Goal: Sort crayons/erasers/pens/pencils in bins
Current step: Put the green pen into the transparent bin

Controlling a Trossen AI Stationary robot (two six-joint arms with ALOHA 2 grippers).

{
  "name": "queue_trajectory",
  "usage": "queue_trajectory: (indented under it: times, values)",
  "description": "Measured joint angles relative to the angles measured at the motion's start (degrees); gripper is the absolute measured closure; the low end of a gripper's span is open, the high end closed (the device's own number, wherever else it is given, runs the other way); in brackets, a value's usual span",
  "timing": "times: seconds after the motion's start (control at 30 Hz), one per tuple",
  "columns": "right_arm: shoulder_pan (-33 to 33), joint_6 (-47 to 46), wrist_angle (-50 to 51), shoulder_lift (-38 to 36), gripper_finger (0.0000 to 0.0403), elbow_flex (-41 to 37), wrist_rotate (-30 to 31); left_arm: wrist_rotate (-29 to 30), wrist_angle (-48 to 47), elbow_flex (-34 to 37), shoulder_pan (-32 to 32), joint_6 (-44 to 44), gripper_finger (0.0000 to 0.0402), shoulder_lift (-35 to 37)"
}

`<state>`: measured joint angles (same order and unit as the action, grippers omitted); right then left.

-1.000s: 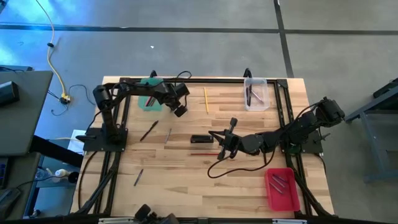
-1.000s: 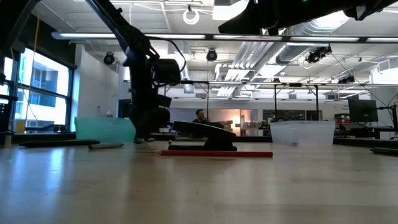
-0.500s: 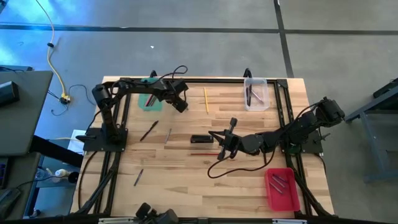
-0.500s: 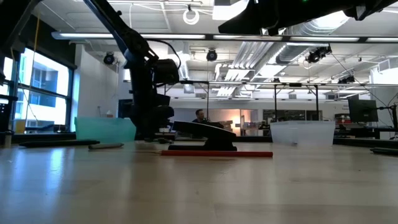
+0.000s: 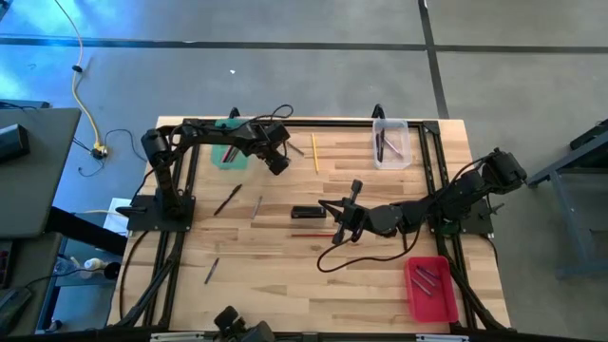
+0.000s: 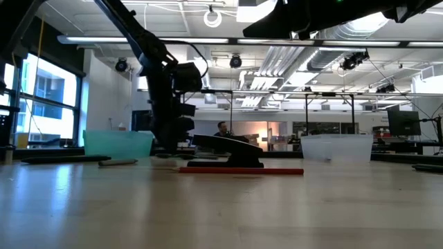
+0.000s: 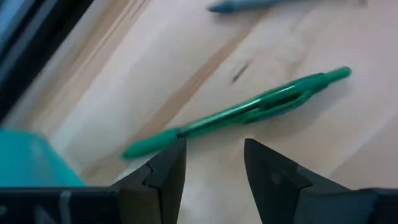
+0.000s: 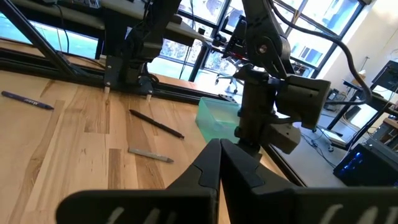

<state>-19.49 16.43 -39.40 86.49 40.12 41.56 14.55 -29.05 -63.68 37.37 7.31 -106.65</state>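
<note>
My left gripper (image 7: 214, 174) stands open, pointing steeply down beside the translucent green bin (image 5: 226, 154) at the far left. A green pen (image 7: 249, 109) lies flat on the table just beyond its fingertips, and nothing is between the fingers. My right gripper (image 5: 340, 226) hangs level over the table's middle, shut (image 8: 219, 155) on nothing. Below it a red pencil (image 5: 323, 235) lies on the wood. A yellow pencil (image 5: 314, 152) lies far of centre. The clear bin (image 5: 390, 142) and the red bin (image 5: 429, 288) each hold a few sticks.
Dark pens lie loose on the left half (image 5: 227, 199), (image 5: 256, 207), (image 5: 211, 271). A small black block (image 5: 307, 212) rests near the middle. Black frame rails (image 5: 313, 123) run along the table's far and side edges. Bare wood lies between the pens.
My left gripper has stayed beside the green bin; its head has tipped and swung slightly toward the table's right. My right arm has kept still.
</note>
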Motion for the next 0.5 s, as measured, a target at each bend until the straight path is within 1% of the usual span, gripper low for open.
queue_trajectory:
  times: [0.17,0.27,0.37,0.5]
  values:
    - [0.0,0.0,0.0,0.0,0.0403,0.0,0.0,1.8,1.2,0.0,-2.2,-16.8,0.0252,0.0]
    - [0.0,0.1,0.0,0.0,0.0403,0.0,0.0,0.7,0.7,0.0,-4.0,-25.5,0.0252,0.0]
    - [0.0,0.1,0.0,0.0,0.0403,0.0,0.0,-1.0,0.5,0.0,-5.5,-32.1,0.0253,0.0]
    - [0.0,0.1,0.2,0.0,0.0403,0.0,0.0,-1.0,2.2,0.0,-6.4,-37.7,0.0258,0.0]
